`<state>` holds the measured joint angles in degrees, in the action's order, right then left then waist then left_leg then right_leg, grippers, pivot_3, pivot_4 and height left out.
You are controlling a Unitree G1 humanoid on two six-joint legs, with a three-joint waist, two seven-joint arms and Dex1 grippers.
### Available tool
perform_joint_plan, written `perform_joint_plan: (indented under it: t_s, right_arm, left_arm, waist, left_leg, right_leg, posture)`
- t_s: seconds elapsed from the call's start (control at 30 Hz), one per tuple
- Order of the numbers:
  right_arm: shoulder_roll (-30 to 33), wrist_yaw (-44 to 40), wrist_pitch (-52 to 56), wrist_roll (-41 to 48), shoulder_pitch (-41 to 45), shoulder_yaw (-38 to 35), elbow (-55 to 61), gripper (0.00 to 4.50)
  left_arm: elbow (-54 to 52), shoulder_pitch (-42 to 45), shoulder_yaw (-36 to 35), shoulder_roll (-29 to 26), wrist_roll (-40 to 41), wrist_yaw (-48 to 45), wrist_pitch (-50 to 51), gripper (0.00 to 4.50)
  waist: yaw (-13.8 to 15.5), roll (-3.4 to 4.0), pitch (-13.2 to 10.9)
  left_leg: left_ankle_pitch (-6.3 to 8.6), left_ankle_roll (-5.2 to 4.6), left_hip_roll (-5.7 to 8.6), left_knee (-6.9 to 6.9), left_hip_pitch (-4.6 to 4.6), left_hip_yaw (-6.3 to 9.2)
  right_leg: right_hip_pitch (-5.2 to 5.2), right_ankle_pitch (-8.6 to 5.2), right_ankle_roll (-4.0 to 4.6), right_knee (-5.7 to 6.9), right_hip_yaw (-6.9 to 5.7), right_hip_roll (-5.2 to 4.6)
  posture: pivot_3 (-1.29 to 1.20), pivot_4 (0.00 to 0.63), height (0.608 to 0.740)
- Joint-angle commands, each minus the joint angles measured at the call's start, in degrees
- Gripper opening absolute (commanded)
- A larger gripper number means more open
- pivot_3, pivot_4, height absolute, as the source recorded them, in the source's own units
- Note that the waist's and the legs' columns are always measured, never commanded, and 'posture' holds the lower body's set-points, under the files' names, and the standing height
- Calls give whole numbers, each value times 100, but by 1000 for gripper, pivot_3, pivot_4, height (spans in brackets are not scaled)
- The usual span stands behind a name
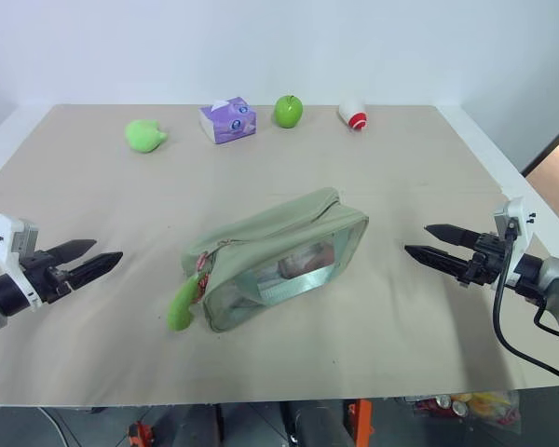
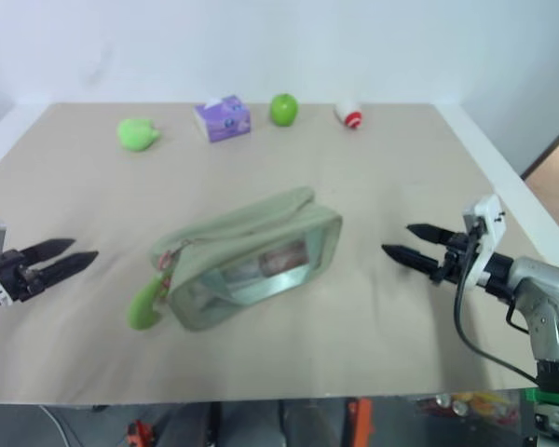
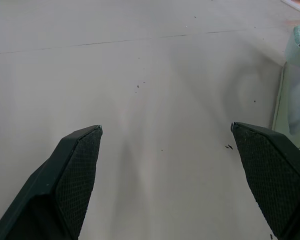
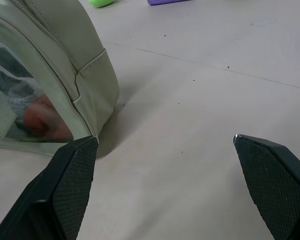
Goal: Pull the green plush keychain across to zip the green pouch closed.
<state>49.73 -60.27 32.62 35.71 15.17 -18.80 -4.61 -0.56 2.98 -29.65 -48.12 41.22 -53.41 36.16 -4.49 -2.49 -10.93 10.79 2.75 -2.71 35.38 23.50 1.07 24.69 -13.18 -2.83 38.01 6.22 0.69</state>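
1. Both grippers sit nearest, low over the front of the desk, one on each side of the action.
2. Left gripper hovers off to the left, its fingers spread wide apart with nothing but bare tan desk between them.
3. Right gripper mirrors it on the right, fingers wide apart too, holding nothing and pointing in toward the middle.
4. Centre stage: the green pouch, pale sage fabric, lies angled across the desk with its clear window side facing the front.
5. Through that window, something reddish and some pale packets show inside.
6. Hanging off the pouch's near-left end is the green plush keychain, bright lime, tied to the zipper by a reddish-pink ring and resting on the desk.
7. Neither gripper touches the pouch; both stand well apart from it.
8. Along the far edge, left to right: a loose green plush, a purple tissue pack, a green apple and a red-and-white object.
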Motion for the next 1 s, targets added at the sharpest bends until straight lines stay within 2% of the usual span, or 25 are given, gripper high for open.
perform_joint_plan:
  t_s: [0.03, 0.17, 0.3, 0.43, 0.57, 0.73, 1.0]
  right_arm:
    - [146, -139, -85, -15, 318, 14, 121, 4497]
    - [404, -417, -106, -90, 929, 218, 123, 4497]
    - [692, -822, -123, -93, 1845, 463, 140, 4497]
    - [837, -1547, -335, -188, 3151, 994, 97, 4497]
    - [681, -2306, -486, -202, 3879, 1547, 190, 4497]
    - [445, -3055, -641, -309, 4204, 2208, 525, 4497]
    - [301, -3223, -1112, -169, 4551, 3372, 771, 4497]
  left_arm:
    - [-92, 39, -152, -106, 54, -98, -48, 4288]
    - [-293, 285, -218, -276, 241, -163, 108, 4288]
    - [-578, 1062, -64, -541, 539, -90, 410, 4288]
    - [-648, 2151, 310, -753, 797, -221, 636, 4288]
    - [-573, 2893, 853, -747, 834, -366, 869, 4288]
    - [-398, 3429, 1467, -540, 710, -461, 1003, 4288]
    - [-503, 3683, 1678, -256, 737, -447, 1073, 4288]
  waist:
    - [-3, 0, 0]
    - [-15, 4, -3]
    - [-2, 2, -3]
    - [4, 4, -4]
    - [5, 21, -13]
    - [12, 23, -15]
    - [11, 25, -16]
  left_leg:
    - [0, 0, 0, 0, 0, 0]
    - [-1, -1, -2, 2, 0, -19]
    - [-2, -2, -3, 6, 3, -14]
    - [-2, -3, -3, 14, 28, -13]
    - [1, -1, -4, 13, 73, -2]
    - [3, -3, -2, 16, 75, 9]
    - [3, -3, -3, 34, 82, 16]
  right_leg:
    - [0, 0, 0, 0, 0, 0]
    - [15, 8, -5, 8, 13, -1]
    - [15, 8, -5, 10, 9, 2]
    - [32, 13, -12, 10, 9, 2]
    - [65, 24, -33, 11, 3, 8]
    - [61, 15, -30, 15, -5, 9]
    - [62, 19, -28, 25, -12, 9]
  posture:
    - [0, 150, 740]
    - [0, 150, 740]
    - [0, 150, 740]
    - [0, 150, 740]
    - [0, 150, 740]
    - [0, 150, 740]
    - [0, 150, 740]
